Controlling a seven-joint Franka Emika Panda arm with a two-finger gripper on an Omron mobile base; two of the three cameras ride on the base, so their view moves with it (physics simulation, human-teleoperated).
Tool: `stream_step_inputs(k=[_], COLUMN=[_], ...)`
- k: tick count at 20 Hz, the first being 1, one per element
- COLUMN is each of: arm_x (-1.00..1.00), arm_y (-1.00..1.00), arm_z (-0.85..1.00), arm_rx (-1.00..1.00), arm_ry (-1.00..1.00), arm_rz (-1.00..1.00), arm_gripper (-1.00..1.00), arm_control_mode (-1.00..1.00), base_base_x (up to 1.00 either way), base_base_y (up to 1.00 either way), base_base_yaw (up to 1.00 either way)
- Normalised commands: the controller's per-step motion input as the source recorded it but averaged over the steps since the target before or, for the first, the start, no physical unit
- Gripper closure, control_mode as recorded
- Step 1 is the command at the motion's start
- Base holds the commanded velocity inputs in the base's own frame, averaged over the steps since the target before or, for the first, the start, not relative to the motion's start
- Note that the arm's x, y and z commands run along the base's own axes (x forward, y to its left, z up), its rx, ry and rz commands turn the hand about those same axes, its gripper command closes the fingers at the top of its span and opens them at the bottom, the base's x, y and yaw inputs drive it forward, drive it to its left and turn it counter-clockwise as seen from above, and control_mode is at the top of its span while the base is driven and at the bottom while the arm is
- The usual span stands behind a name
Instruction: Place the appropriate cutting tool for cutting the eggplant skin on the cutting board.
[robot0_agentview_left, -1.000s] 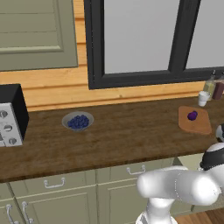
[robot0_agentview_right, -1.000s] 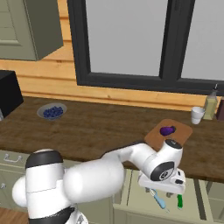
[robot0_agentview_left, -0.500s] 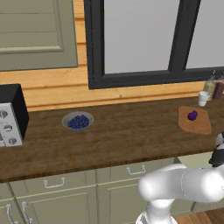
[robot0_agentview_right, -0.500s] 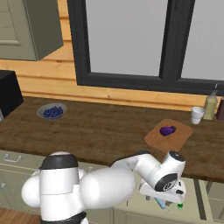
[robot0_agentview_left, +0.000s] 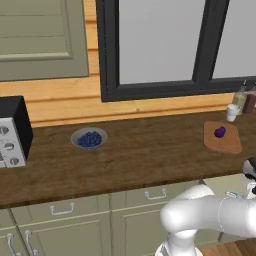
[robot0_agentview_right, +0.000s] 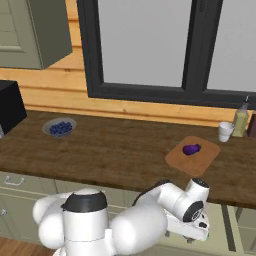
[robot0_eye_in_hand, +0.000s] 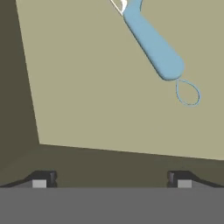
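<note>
Dark wood bench under window, pale cabinets below | eggplant on cutting board far right, near bench edge | gripper spread wide over open drawer, blue-handled tool lying inside (untouched) | arm lower than 1 s ago

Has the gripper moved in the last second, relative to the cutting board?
Yes. The gripper has dropped lower, farther below the cutting board, toward the open drawer.

claw sank lower (into drawer)
</note>
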Motion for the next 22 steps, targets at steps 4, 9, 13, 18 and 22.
stream_step_inputs(k=[4,9,13,18,22], arm_x=[-0.25,-0.65,-0.91,-0.86,-0.17], arm_y=[0.0,0.0,0.0,0.01,0.0], arm_z=[-0.12,0.0,0.01,0.28,0.47], arm_rx=[0.01,0.03,0.0,0.0,0.0], arm_ry=[0.21,0.14,0.09,0.05,-0.01], arm_rz=[0.0,0.0,0.0,0.0,0.0], arm_gripper=[-1.0,-1.0,-1.0,-1.0,-1.0], arm_control_mode=[-1.0,-1.0,-1.0,-1.0,-1.0], base_base_x=[0.0,0.0,0.0,0.0,0.0], base_base_y=[0.0,0.0,0.0,0.0,0.0], base_base_yaw=[0.0,0.0,0.0,0.0,0.0])
